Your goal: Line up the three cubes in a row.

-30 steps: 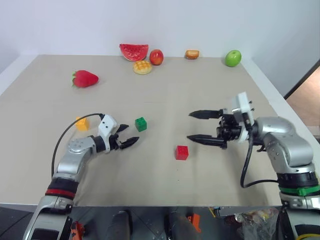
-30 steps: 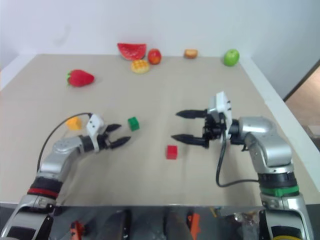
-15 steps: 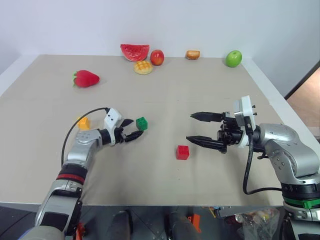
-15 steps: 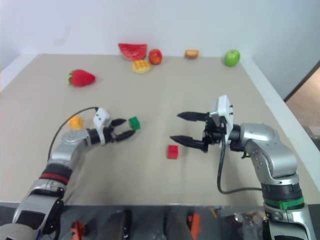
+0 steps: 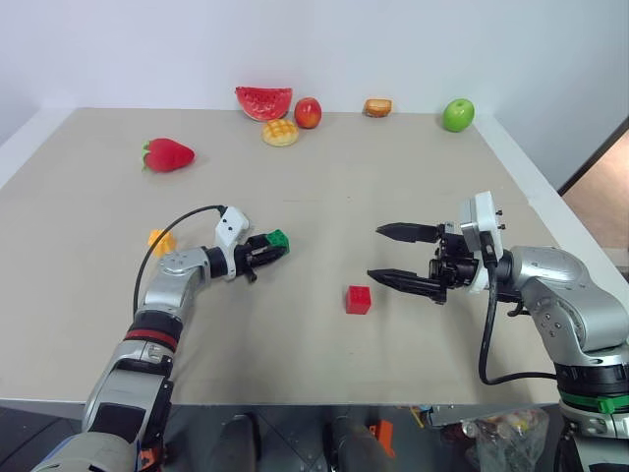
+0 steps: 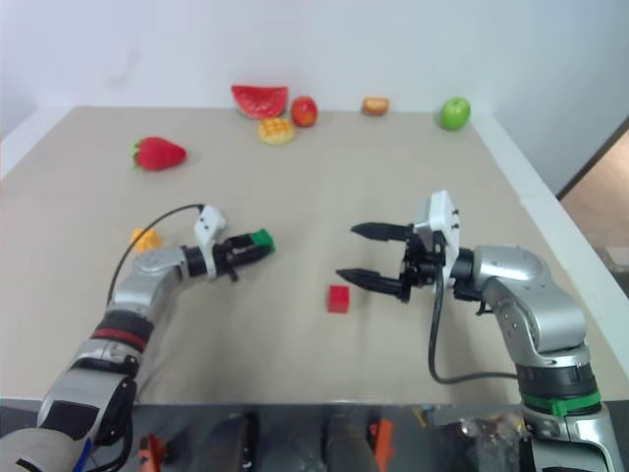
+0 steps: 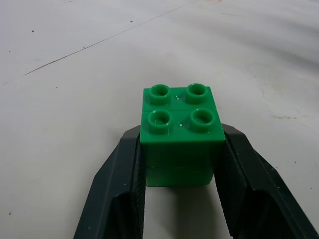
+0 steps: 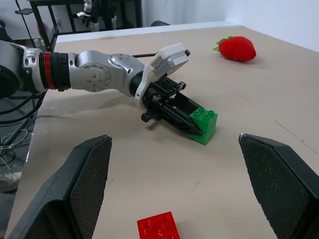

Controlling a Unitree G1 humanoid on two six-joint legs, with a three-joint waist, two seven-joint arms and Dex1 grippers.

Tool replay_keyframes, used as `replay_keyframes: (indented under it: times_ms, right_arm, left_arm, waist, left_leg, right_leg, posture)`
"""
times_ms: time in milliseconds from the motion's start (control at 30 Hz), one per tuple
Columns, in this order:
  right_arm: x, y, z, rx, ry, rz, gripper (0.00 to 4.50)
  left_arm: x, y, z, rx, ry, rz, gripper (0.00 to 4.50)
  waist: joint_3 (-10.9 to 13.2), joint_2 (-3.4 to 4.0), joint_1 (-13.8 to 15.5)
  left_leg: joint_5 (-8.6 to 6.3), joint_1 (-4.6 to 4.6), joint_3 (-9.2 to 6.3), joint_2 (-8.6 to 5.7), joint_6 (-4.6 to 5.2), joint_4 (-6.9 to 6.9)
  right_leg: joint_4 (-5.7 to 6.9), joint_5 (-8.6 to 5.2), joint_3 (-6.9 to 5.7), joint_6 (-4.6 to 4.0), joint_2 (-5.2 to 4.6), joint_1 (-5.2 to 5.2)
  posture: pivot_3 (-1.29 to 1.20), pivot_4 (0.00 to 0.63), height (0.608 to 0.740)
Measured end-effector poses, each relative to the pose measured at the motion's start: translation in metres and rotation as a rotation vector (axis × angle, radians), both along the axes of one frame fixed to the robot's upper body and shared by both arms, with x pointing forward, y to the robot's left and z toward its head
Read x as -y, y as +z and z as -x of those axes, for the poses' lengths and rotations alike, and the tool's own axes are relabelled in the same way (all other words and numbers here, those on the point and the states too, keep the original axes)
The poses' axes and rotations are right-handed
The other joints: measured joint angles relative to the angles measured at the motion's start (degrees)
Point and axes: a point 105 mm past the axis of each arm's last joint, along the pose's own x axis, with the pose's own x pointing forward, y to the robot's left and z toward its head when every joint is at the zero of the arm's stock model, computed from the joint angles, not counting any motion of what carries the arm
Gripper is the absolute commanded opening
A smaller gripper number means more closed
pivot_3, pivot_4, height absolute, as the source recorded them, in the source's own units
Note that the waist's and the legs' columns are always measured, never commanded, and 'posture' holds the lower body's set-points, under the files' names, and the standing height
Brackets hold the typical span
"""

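Left gripper (image 7: pixel 180 164) clamped on green cube (image 7: pixel 180 130), one finger on each side, cube resting on table (image 5: pixel 393 187) left of centre. Red cube (image 5: pixel 358 300) near middle, closer to front edge. Orange-yellow cube (image 5: pixel 160 241) further left, beside left arm. Right gripper (image 5: pixel 386 255) spread wide, empty, hovering right of red cube. Strawberry (image 5: pixel 167 154) far left.

We see bright, even light from overhead; the table (image 5: pixel 413 187) carries only soft, short shadows and no glare. Head views are slightly soft. In the left wrist view, the green cube (image 7: pixel 180 130) is sharp.
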Motion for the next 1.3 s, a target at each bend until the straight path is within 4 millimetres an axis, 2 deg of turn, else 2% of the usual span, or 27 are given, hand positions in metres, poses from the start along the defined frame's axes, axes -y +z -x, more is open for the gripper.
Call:
replay_keyframes:
  times_ms: [200, 300, 400, 600, 733, 900, 1300]
  right_arm:
    - [0.007, -0.012, -0.003, -0.024, -0.041, 0.020, 4.24]
    - [0.013, -0.024, 0.002, -0.068, -0.038, 0.053, 4.24]
    - [0.018, -0.024, 0.005, -0.078, -0.030, 0.078, 4.24]
    - [0.037, -0.025, 0.014, -0.115, -0.048, 0.088, 4.24]
    - [0.044, -0.025, 0.018, -0.127, -0.068, 0.063, 4.24]
    - [0.040, -0.020, 0.021, -0.102, -0.074, 0.053, 4.24]
    - [0.038, -0.021, 0.020, -0.096, -0.099, 0.039, 4.24]
  left_arm:
    - [0.004, 0.004, 0.008, 0.033, -0.081, -0.027, 1.31]
    - [0.009, 0.012, 0.027, 0.104, -0.242, -0.074, 1.31]
    - [0.010, 0.012, 0.050, 0.133, -0.424, -0.120, 1.31]
    - [0.007, 0.008, 0.071, 0.100, -0.614, -0.136, 1.31]
    - [0.018, 0.007, 0.072, 0.094, -0.652, -0.112, 1.31]
    - [0.034, 0.006, 0.067, 0.129, -0.664, -0.111, 1.31]
    - [0.046, -0.009, 0.064, 0.105, -0.628, -0.132, 1.31]
  waist:
    - [0.0, 0.00, 0.0]
    - [0.0, 0.01, 0.0]
    - [0.0, 0.01, -0.1]
    - [0.0, 0.00, 0.1]
    - [0.0, 0.00, 0.0]
    - [0.0, 0.00, 0.0]
    - [0.0, 0.00, 0.0]
  left_leg:
    - [0.00, -0.03, 0.00, 0.00, 0.00, -0.02]
    - [-0.01, -0.01, 0.03, 0.00, -0.01, -0.06]
    - [-0.01, 0.03, 0.02, 0.03, -0.01, -0.06]
    - [0.00, -0.01, -0.02, 0.02, 0.01, 0.06]
    - [0.00, -0.05, 0.00, -0.01, 0.01, 0.18]
    - [0.00, -0.02, -0.01, 0.00, 0.01, 0.20]
    - [0.00, -0.04, -0.02, 0.00, 0.01, 0.19]
  right_leg:
    - [0.00, -0.04, -0.01, -0.01, -0.01, -0.01]
    - [-0.01, -0.05, 0.01, -0.06, -0.02, -0.02]
    - [0.00, -0.06, -0.01, -0.10, 0.00, -0.02]
    - [0.00, -0.20, -0.06, -0.35, -0.03, 0.05]
    - [-0.01, -0.16, -0.02, -0.25, -0.05, 0.05]
    - [0.00, -0.13, -0.02, -0.27, -0.02, 0.06]
    - [0.00, -0.13, -0.01, -0.23, -0.02, 0.05]
  posture:
    - [0.00, 0.150, 0.740]
    - [0.00, 0.150, 0.740]
    - [0.00, 0.150, 0.740]
    - [0.00, 0.150, 0.740]
    - [0.00, 0.150, 0.740]
    - [0.00, 0.150, 0.740]
    - [0.00, 0.150, 0.740]
